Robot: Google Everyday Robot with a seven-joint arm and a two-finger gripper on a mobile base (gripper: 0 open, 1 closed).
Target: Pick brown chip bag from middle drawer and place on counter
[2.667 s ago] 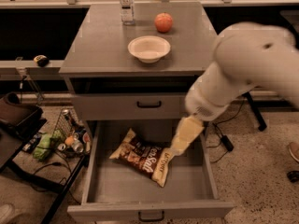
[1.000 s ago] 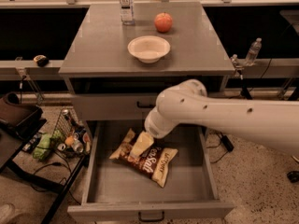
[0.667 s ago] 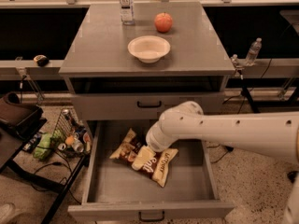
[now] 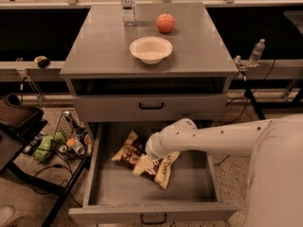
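The middle drawer (image 4: pixel 118 189) is pulled fully out below the table (image 4: pixel 104 41), and the brown chip bag (image 4: pixel 127 153) lies on its grey floor, toward the back and slightly left of centre, set at a slant with its dark end toward the back left and its cream-yellow lettered end toward the front right. The robot's white arm (image 4: pixel 213 138) reaches in from the right, over the drawer's right wall, and bends down into the box. The tool (image 4: pixel 142 166) sits at the middle of the bag, touching it from above; whether it is open or closed on the bag cannot be told. The bag rests on the drawer floor. On the table stand a white bowl (image 4: pixel 151 49) near the middle, an orange-red fruit (image 4: pixel 165 23) behind it, and a clear bottle (image 4: pixel 127 4) to the fruit's left. The shallower drawer front (image 4: pixel 151 107) above the open drawer is shut.
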